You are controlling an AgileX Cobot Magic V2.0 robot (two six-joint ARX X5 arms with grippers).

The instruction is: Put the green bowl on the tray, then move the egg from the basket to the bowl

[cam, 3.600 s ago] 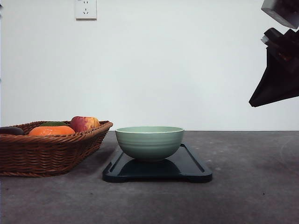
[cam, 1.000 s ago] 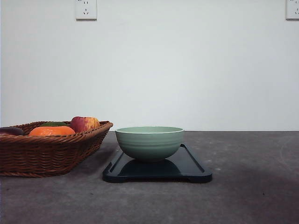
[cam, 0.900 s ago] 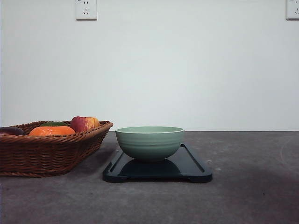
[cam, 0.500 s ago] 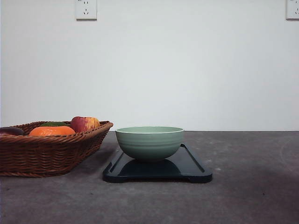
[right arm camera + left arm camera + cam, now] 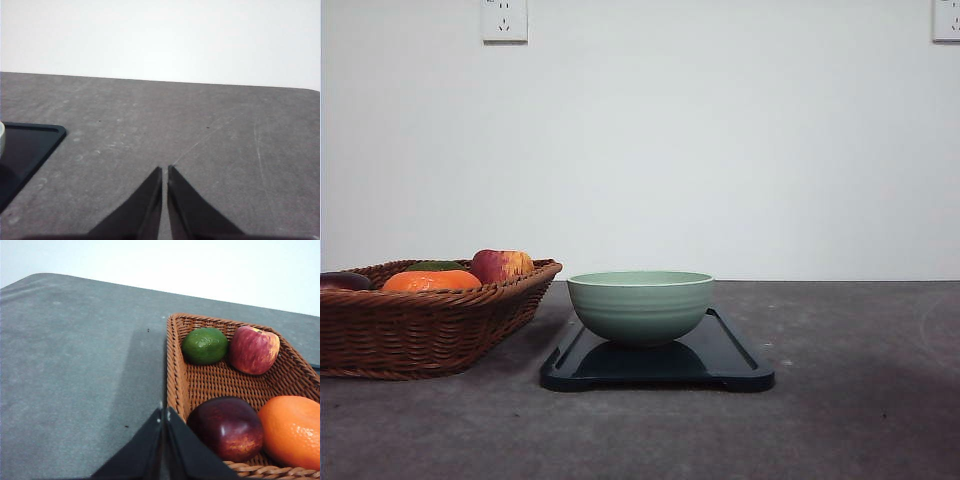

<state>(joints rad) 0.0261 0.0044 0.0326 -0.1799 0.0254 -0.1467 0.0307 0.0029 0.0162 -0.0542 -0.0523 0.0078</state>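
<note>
The pale green bowl (image 5: 640, 305) stands upright on the dark tray (image 5: 735, 368) in the middle of the table. To its left sits the brown wicker basket (image 5: 420, 330), also the basket (image 5: 200, 385) in the left wrist view, holding fruit. The egg is hidden from sight. My left gripper (image 5: 164, 415) is shut with nothing in it, hovering over the basket's near corner. My right gripper (image 5: 164, 172) is shut and empty above bare table, off to the side of the tray (image 5: 30, 145) corner.
In the basket lie a green lime (image 5: 204, 345), a red apple (image 5: 253, 349), a dark plum (image 5: 226, 427) and an orange (image 5: 292, 430). Grey table (image 5: 200, 130) stretches right of the tray. Wall sockets (image 5: 504, 19) are on the white back wall.
The right arm, seen high at the right edge 3.6 s ago, has left the front view. Over the last second nothing has moved.
</note>
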